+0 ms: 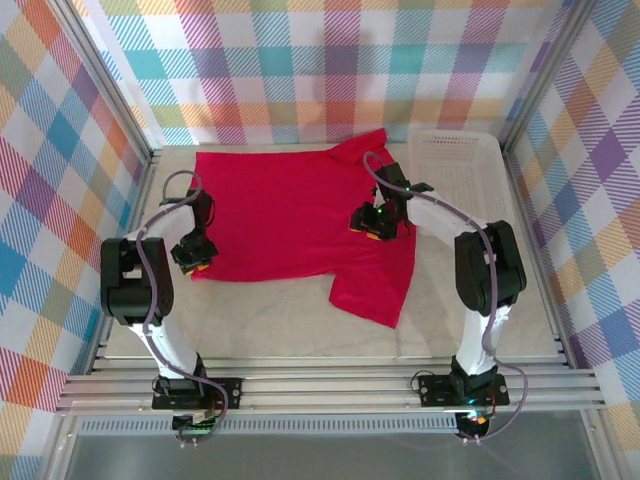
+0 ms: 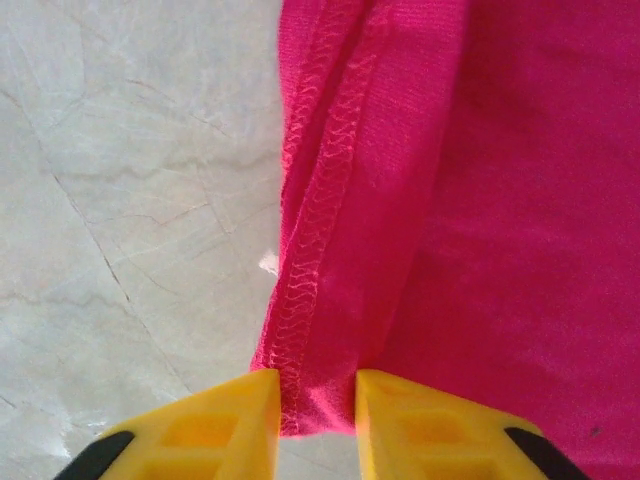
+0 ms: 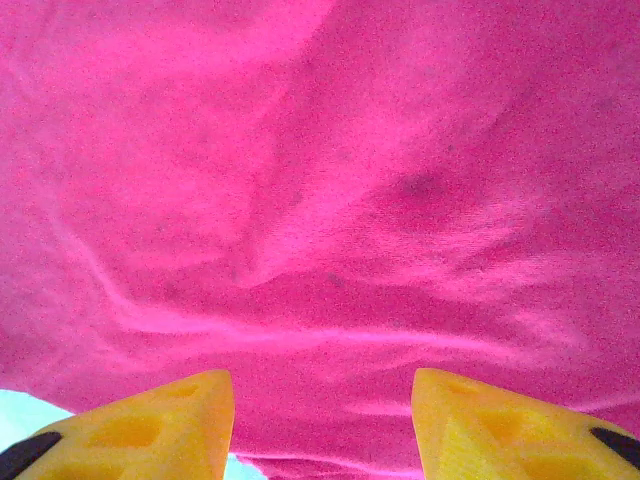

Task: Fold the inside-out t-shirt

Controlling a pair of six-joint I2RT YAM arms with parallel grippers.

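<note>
The inside-out t-shirt (image 1: 290,215) is lying spread on the pale, marble-veined table (image 1: 280,320), toward the far side, its body flat and one short sleeve hanging toward my bases at the lower right. It is a plain crimson knit, soft and matte.

At its left edge my left gripper (image 1: 193,255) is pinching the hem. In the left wrist view my yellow fingers (image 2: 215,425) are standing close together with a doubled fold of the cloth filling the narrow gap between them. The raw overlock stitching (image 2: 320,230) is facing up and running away from the fingertips in a looped zigzag line, and the stone surface is showing bare to the left of it.

Further right my right gripper (image 1: 375,222) is hovering low over the chest area near the sleeves, its jaws partly open and holding nothing. In the right wrist view the fingers (image 3: 170,420) are framing gently rippled red fabric with shallow creases.

At the far right a white plastic basket (image 1: 455,165) with perforated walls is sitting just beside the upper sleeve. The shirt is lying outside it, on the table.
</note>
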